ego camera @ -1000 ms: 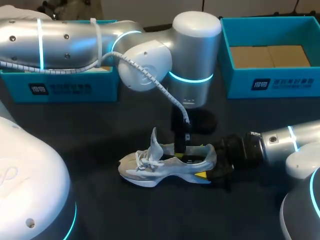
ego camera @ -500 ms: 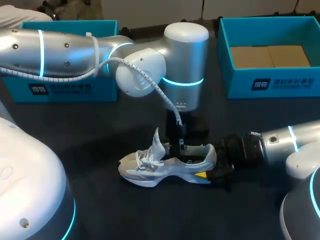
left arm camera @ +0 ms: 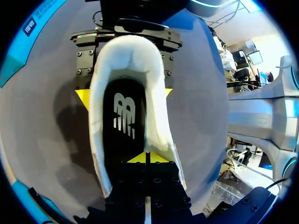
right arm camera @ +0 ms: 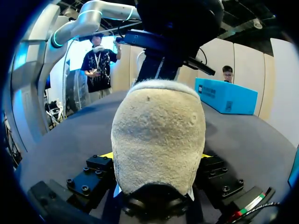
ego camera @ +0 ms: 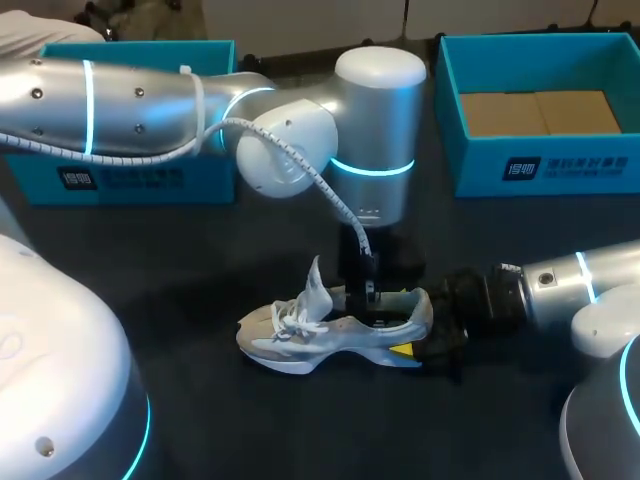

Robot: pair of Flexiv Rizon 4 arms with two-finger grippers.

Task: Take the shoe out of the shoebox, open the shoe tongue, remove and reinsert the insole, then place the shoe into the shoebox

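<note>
The grey shoe stands on the dark counter, well apart from the blue shoebox at the back right. The right gripper holds the shoe, with its fingers pressed on both sides of the heel. The left gripper is down inside the shoe with its fingers pushed together, tips at the black insole; I cannot tell if they pinch it.

Free on the table off the toe of the shoe toward the left edge and along its near side; barred at the heel by the right gripper, over the opening by the left gripper, along the far edge by the left blue box and the right blue box.
</note>
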